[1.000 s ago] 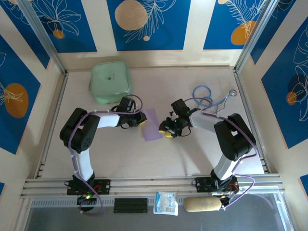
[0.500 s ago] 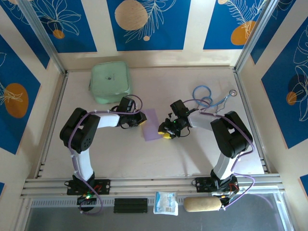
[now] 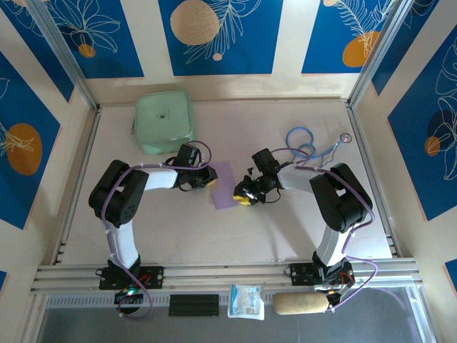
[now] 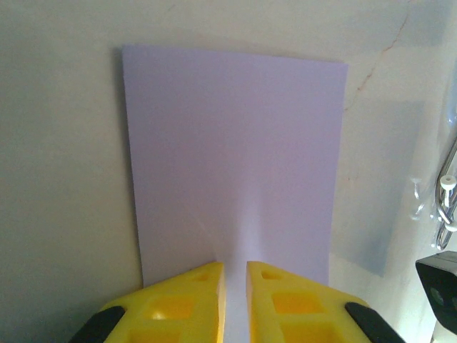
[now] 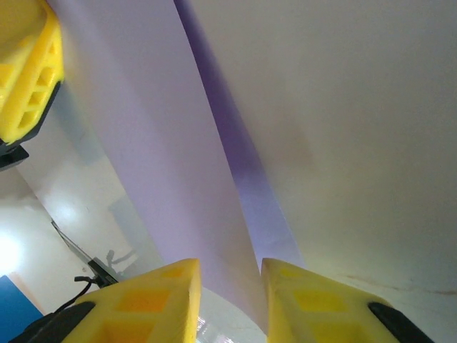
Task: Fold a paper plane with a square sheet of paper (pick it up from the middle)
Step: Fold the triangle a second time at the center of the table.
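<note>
The work looks to be at an early fold: both arms meet over the thin, pale lilac square sheet of paper (image 3: 226, 187), which lies just left of the middle of the top view on the pale table (image 3: 214, 239). It shows no pointed dart shape yet. The next move, as I judge it, calls for a firm hold on both sides. One edge must then be carried across to meet the other squarely without the thin paper slipping or buckling.

At the upper left of the top view a mint-green rounded pouch (image 3: 163, 121) sits well apart from the action. Right of it and lower, the left gripper (image 3: 211, 181) reaches the sheet's left edge. In the left wrist view its yellow fingers (image 4: 182, 304) are pressed almost together at the bottom of the frame. They rest over the near edge of the paper, which shows between them and stretches flat toward the top of the frame.

Further right, the right gripper (image 3: 243, 197) comes in at the sheet's lower right edge. In the right wrist view that edge is lifted off the table and curls down between the yellow fingers (image 5: 161, 296). The jaws stand a little apart astride it; whether they already bite the paper I cannot tell.
</note>
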You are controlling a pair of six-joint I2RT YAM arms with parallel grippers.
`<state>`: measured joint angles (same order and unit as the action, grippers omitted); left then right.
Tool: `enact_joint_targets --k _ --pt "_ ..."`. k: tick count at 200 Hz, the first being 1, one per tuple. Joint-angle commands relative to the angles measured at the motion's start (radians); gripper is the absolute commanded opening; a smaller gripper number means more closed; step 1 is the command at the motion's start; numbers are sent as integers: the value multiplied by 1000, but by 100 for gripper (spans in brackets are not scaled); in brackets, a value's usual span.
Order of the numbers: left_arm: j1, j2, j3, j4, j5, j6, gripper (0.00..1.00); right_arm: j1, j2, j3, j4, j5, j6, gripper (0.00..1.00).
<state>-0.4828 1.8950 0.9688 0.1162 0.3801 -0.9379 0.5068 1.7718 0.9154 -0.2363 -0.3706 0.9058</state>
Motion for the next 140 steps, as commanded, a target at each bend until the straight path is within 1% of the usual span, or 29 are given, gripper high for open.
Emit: enact_joint_targets --k 1,76,95,112,124,140 --pt "-5 39 -24 -47 -17 -2 17 -8 -32 -27 9 -21 14 27" --pt "-5 39 -9 -53 -2 18 17 -15 -52 -35 14 -2 17 17" --pt "-5 35 2 -49 16 37 17 -15 -52 -30 8 1 17 12" --pt "-2 22 34 -48 61 62 17 -17 -48 -19 -22 19 23 4" --pt "-4 0 76 -69 89 91 18 -22 -48 -18 -31 21 28 2" --pt "-4 -27 129 -132 74 133 20 -25 -52 -20 -32 24 31 1"
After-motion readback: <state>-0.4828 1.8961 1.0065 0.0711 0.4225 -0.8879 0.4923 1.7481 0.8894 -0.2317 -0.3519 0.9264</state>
